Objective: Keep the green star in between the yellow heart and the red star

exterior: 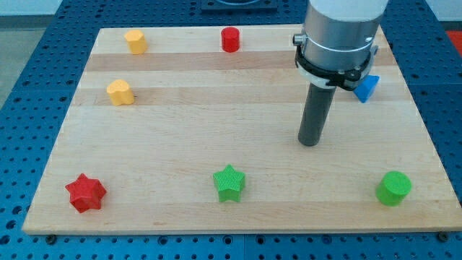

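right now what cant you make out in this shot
- Blue block, camera view: partly behind the arm's grey housing, so its shape is unclear.
- Arm above the housing: cut off by the view's top edge.
- My tip: visible, apart from every block; contact with the wooden board cannot be judged.

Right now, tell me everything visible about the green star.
The green star is a small, bright green block with a star-shaped top and ridged, plastic-looking sides. It lies flat on the wooden board near the view's bottom edge, about midway across. Nothing touches it: my tip stands apart, up and to the view's right, and the red star sits far to its left.
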Motion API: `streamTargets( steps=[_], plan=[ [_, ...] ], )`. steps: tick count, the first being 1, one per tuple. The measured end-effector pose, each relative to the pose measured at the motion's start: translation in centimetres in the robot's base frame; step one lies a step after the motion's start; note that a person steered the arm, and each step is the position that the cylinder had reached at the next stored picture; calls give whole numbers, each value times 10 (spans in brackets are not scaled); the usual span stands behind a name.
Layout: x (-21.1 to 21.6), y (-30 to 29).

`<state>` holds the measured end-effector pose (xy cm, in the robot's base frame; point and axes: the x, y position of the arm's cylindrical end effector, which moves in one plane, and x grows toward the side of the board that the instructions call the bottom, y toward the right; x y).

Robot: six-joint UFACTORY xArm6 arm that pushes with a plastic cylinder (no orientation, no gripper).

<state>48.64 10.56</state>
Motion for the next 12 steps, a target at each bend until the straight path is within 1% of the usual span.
streamTargets(
  steps=[4,5,7,9,10,11,12],
  plan=[
    [-10,-2],
    [8,-2],
    [89,-4],
    [97,-4],
    [97,-20],
    [97,-67],
    [97,-73]
  ],
)
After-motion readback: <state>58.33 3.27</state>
